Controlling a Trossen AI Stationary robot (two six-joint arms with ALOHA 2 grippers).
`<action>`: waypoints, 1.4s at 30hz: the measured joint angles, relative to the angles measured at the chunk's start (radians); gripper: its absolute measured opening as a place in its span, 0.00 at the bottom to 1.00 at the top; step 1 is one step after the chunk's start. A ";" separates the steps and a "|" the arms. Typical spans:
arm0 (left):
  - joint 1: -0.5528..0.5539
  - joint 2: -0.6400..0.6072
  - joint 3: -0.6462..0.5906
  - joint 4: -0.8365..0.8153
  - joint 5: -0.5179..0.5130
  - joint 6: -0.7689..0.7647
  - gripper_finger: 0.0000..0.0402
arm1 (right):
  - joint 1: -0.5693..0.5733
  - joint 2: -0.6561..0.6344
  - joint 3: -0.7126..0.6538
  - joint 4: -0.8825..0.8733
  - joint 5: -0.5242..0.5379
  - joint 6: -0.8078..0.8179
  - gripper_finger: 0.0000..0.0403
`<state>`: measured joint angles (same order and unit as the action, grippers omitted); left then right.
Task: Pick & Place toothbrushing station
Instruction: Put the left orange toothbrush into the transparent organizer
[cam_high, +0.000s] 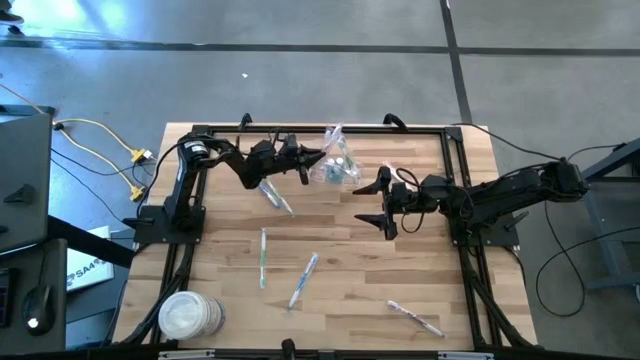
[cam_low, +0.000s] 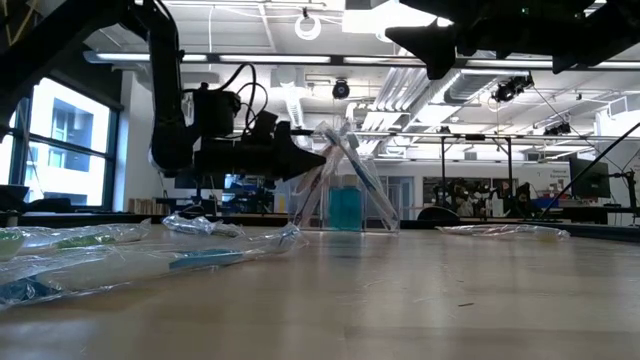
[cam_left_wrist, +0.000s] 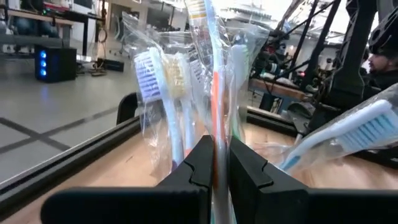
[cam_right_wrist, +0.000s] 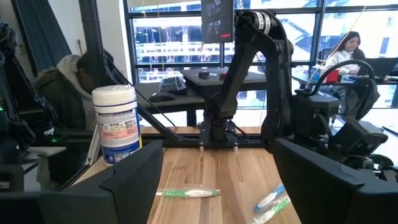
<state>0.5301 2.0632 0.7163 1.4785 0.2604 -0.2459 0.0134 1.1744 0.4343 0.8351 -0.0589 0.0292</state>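
A small clear cup (cam_high: 338, 166) (cam_low: 345, 205) stands at the table's far middle with several plastic-wrapped toothbrushes (cam_left_wrist: 163, 93) upright in it. My left gripper (cam_high: 306, 160) (cam_low: 318, 160) (cam_left_wrist: 215, 171) is at the cup's left side, shut on one wrapped toothbrush (cam_left_wrist: 214, 118). My right gripper (cam_high: 385, 205) (cam_right_wrist: 230, 199) hovers open to the right of the cup, holding nothing. More wrapped toothbrushes lie flat on the wood: two (cam_high: 275, 195) below the left gripper, one (cam_high: 263, 258) and one (cam_high: 303, 280) mid-table, and one (cam_high: 415, 318) near right. My left gripper pinches a wrapped toothbrush between its two fingers, on the shaft with an orange stripe (cam_left_wrist: 215, 134), well below the head. The fingers come level from the table's left and lie across the shaft. The brush stands steeply, head up, among the others; its lower end is hidden.
A white-lidded wipes canister sits at the near left corner. A black frame rail (cam_high: 320, 130) runs along the table's far edge behind the cup. People sit in the room behind.
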 joint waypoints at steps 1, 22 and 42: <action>0.000 0.000 -0.003 -0.001 0.000 0.002 0.05 | 0.000 0.000 0.000 0.001 0.000 0.000 0.74; 0.000 0.000 -0.013 -0.039 0.052 -0.027 0.25 | 0.000 0.000 0.000 0.005 0.000 -0.005 0.74; 0.001 -0.088 -0.013 -0.048 0.092 -0.020 0.26 | -0.003 0.000 0.000 -0.047 0.346 0.020 0.74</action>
<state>0.5308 1.9748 0.7029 1.4301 0.3528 -0.2660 0.0102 1.1740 0.4343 0.7883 0.2873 0.0495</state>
